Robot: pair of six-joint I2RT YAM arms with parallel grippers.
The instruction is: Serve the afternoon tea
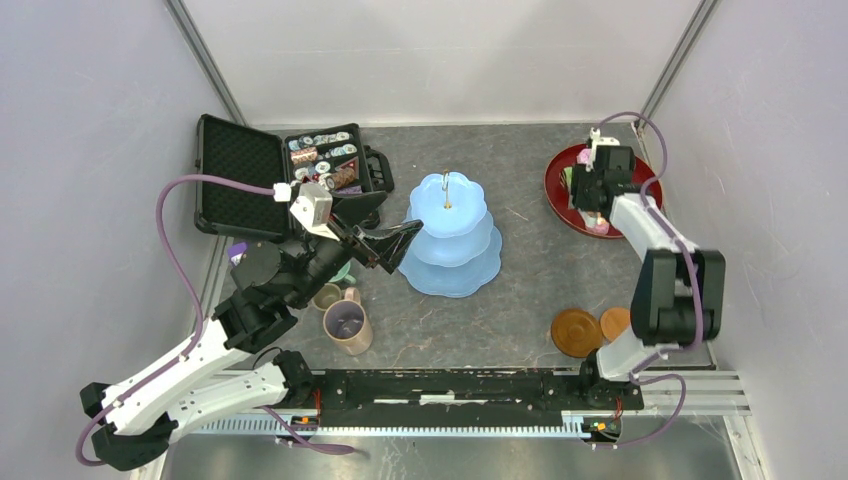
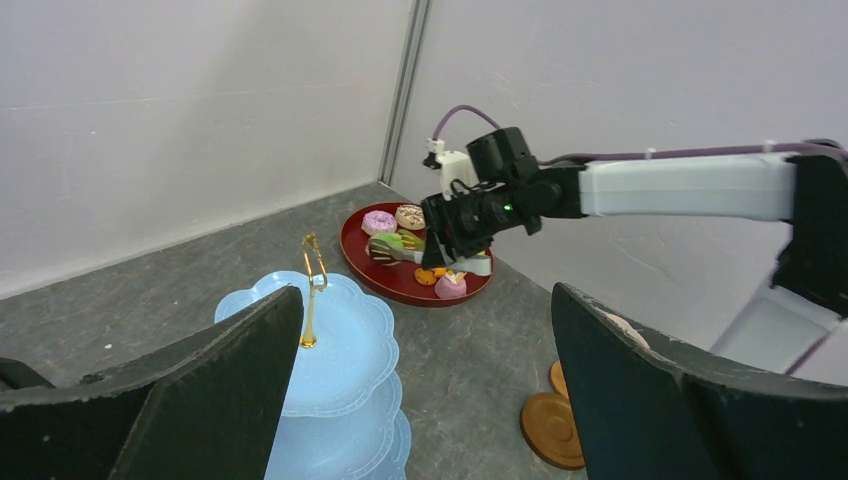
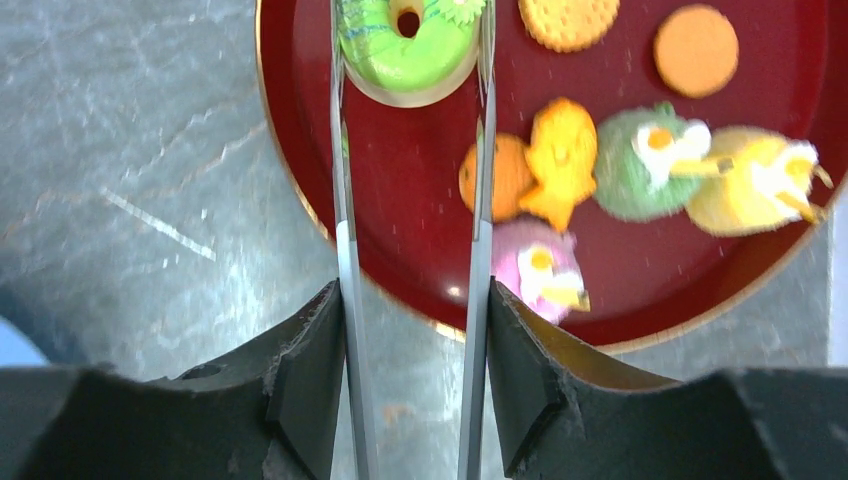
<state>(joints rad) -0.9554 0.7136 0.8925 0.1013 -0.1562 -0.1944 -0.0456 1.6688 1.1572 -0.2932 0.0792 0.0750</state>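
The pale-blue three-tier cake stand (image 1: 447, 235) stands mid-table, its tiers bare. My left gripper (image 1: 395, 245) is open and empty just left of it, and the stand also shows in the left wrist view (image 2: 340, 340). My right gripper (image 3: 412, 350) is shut on metal tongs (image 3: 345, 250) over the dark-red tray (image 3: 400, 200). The tong tips flank a green donut (image 3: 408, 40). Orange biscuits (image 3: 696, 50) and small cakes (image 3: 540, 265) lie on the tray. A tan mug (image 1: 347, 326) and an olive cup (image 1: 327, 296) stand under my left arm. Two brown coasters (image 1: 577, 332) lie front right.
An open black case of small tins (image 1: 290, 170) sits at the back left. The dark-red tray (image 1: 560, 185) is at the back right by the wall. White walls close in the table on three sides.
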